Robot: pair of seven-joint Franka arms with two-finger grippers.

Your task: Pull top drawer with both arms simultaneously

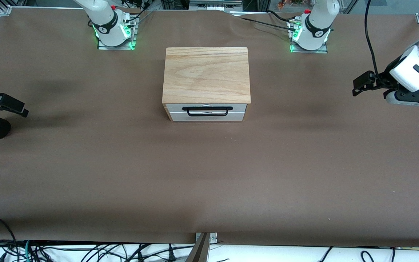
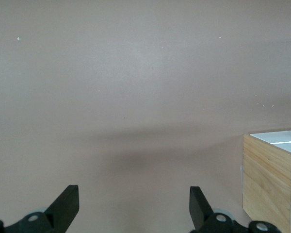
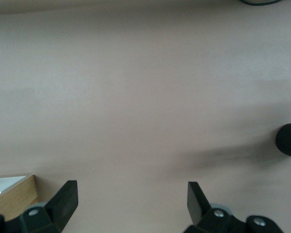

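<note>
Currently both grippers are spread wide and empty, each hanging over bare table at its own end, well apart from the cabinet between them. Left gripper (image 1: 363, 84) is up over the left arm's end of the table; its wrist view shows both fingers (image 2: 65, 206) parted with only brown table (image 2: 136, 97) between them and a corner of the cabinet (image 2: 269, 179) off to one side. Right gripper (image 1: 11, 103) is over the right arm's end, fingers (image 3: 63, 201) likewise apart, nothing held, cabinet corner just in frame. Top drawer (image 1: 209, 108) looks fully shut: white front flush under the wood lid (image 1: 206, 74), black bar handle (image 1: 207, 110) facing the front camera, midway between the two grippers. My read: symmetric staging pose, jaws pre-opened so each can take one end of the long bar. Pull not yet started. Next move calls for both to come in and down to handle height from either side; the bar is thin and sits close to the panel, so finger clearance will be tight, and uneven pulls could rack the drawer or drag the whole cabinet.
</note>
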